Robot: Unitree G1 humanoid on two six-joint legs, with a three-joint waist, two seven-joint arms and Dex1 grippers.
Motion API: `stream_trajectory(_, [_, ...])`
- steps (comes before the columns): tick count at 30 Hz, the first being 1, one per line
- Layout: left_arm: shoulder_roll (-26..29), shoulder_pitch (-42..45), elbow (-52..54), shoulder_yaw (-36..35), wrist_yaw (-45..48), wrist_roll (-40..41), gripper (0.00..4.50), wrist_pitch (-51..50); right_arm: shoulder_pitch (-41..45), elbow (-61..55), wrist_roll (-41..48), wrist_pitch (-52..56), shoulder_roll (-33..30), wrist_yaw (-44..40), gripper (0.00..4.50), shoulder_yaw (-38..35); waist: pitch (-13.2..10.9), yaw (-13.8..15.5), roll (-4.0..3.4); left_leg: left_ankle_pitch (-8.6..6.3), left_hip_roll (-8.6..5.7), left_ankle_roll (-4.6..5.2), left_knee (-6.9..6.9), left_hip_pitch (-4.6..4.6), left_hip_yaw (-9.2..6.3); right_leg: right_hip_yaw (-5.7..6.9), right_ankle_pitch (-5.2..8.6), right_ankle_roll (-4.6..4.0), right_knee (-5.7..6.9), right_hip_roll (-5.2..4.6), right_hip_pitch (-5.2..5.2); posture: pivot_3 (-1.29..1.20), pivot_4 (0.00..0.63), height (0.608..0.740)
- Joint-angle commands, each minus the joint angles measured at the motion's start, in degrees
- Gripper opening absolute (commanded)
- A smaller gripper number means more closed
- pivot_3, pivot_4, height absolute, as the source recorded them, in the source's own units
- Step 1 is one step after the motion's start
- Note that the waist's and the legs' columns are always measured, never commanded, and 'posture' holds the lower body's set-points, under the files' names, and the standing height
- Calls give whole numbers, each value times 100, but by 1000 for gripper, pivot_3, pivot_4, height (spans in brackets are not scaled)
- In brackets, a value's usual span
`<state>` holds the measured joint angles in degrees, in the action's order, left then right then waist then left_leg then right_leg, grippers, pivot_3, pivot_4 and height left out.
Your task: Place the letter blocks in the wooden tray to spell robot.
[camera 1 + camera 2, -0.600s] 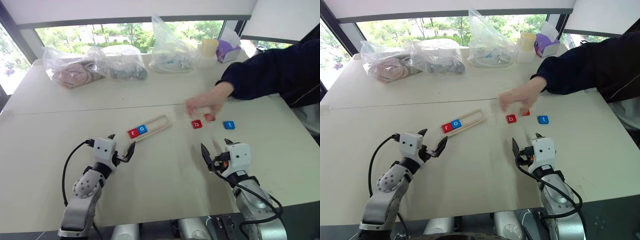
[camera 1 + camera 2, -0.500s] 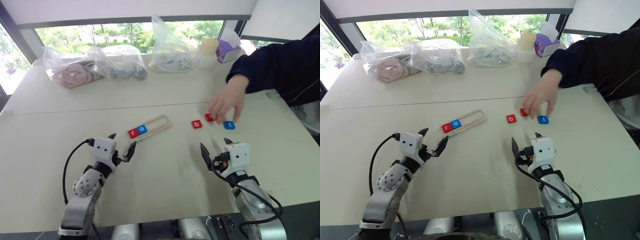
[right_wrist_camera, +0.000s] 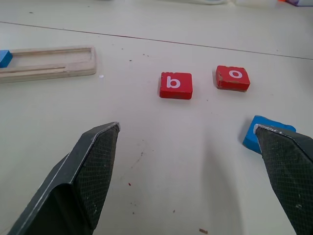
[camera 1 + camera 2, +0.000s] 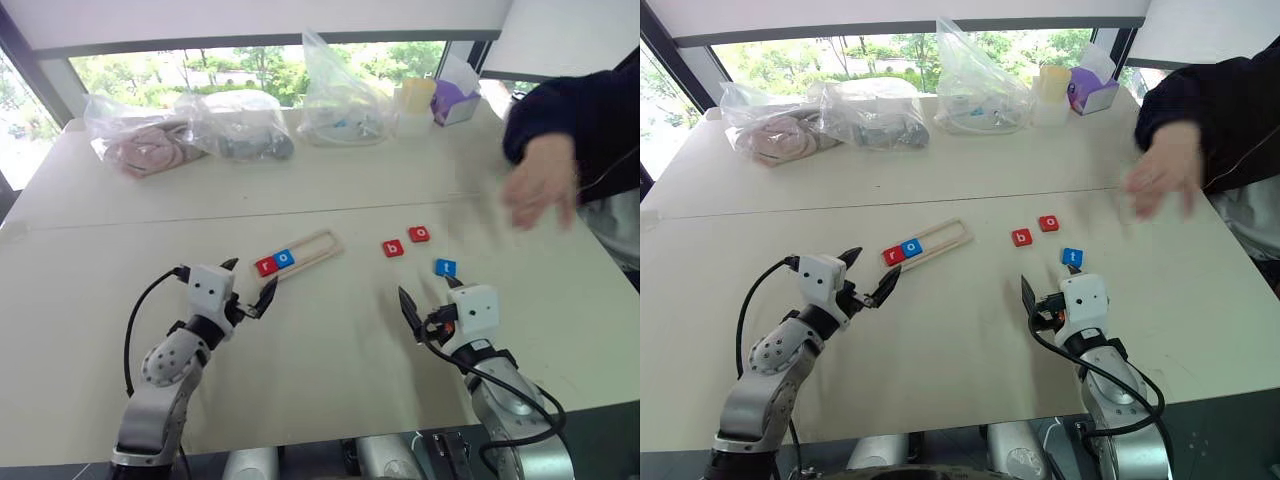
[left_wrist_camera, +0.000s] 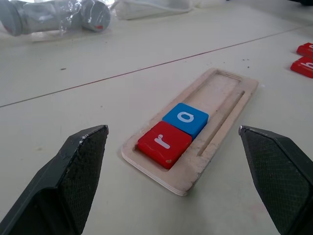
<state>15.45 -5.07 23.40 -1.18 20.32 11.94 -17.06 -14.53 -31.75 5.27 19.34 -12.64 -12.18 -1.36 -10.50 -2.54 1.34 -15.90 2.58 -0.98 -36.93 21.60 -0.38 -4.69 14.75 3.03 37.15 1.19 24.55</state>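
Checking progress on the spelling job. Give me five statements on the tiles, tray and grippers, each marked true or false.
1. The wooden tray holds two tiles, the red r and the blue o. True.
2. The red b sits inside the tray. False: it lies on the table, apart from the tray.
3. The right gripper is shut on the blue t. False: its jaws stand open and hold nothing.
4. The left gripper is open, beside the tray's filled end. True.
5. The red o lies beside the red b. True.
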Motion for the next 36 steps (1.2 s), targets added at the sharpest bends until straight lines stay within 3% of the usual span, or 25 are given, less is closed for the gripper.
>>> stream_trajectory(1, [-73,-8,189,28,-68,37,4500,37,36,-121,33,-37,-78,-59,4455,-62,0,0,0,0,0,0,0,0,0,0,0,0,0,0,0,0,150,740])
stream_trajectory(23, [67,-170,-258,-90,308,123,4500,575,124,-150,53,12,-228,-303,4455,-21,0,-1,0,0,-1,0,-7,-4,3,-1,-1,-1,3,0,-3,0,150,740])
stream_trajectory(28, [725,442,-611,-228,1152,511,4500,386,358,-305,457,393,-649,-887,4455,-46,-1,7,2,0,-2,0,-7,-7,3,2,-1,-1,5,1,-3,0,150,740])
stream_trajectory(36, [2298,2272,-2322,96,3848,1064,4500,102,1043,-791,1734,1559,-2144,-2442,4455,-237,-4,-1,2,1,-9,1,-8,-6,3,7,-2,-2,7,4,-3,0,150,740])
